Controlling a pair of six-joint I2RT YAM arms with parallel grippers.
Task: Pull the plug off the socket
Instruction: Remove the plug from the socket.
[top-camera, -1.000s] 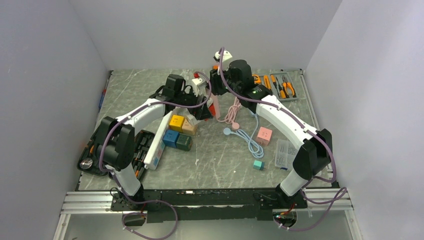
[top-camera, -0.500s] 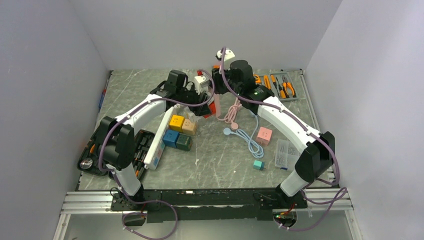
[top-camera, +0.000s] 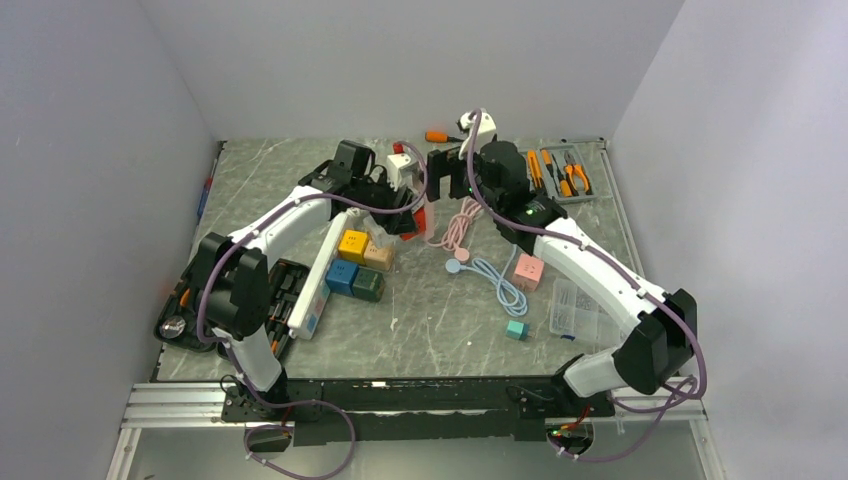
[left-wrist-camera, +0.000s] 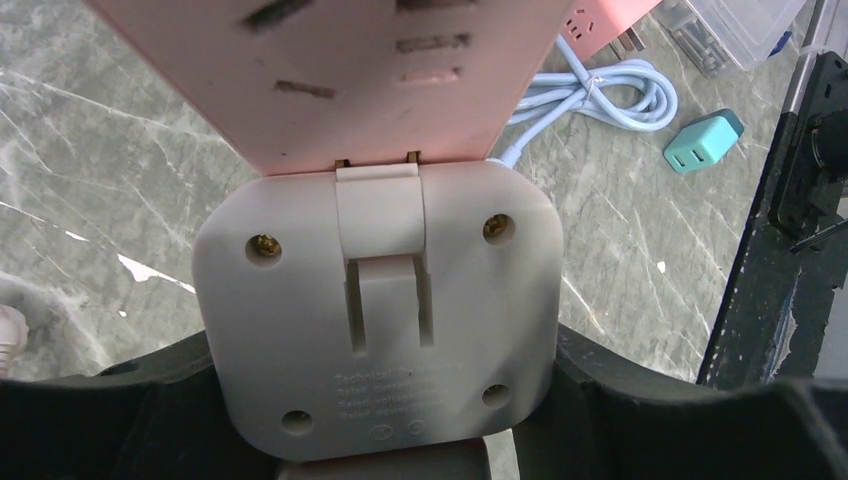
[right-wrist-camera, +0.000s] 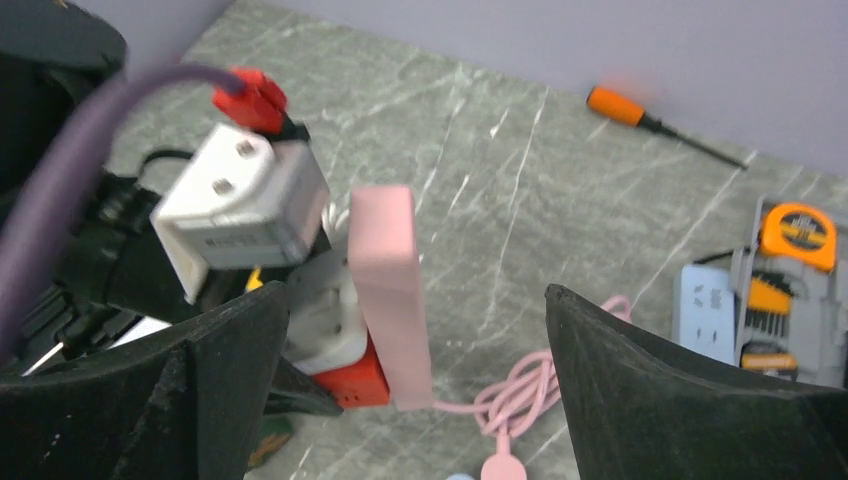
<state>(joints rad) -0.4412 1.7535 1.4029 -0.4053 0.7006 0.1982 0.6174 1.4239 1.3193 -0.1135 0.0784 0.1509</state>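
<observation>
A white-backed plug with a red body sits between the black fingers of my left gripper, which is shut on its sides. Its two metal prongs enter the pink socket strip just above. In the right wrist view the pink socket strip stands on end with the plug stuck to its left face. My right gripper is open wide on either side of the strip and touches nothing. From above, the left gripper and the plug sit left of the strip; the right gripper hovers behind.
The pink cable coils right of the strip, with a blue cable, pink adapter and teal plug nearer. Coloured cubes and a white strip lie left. A tool tray and orange screwdriver lie behind.
My right gripper opened, let go of the pink strip and drew back to the right. My left gripper closed on the plug and holds it with the strip attached.
</observation>
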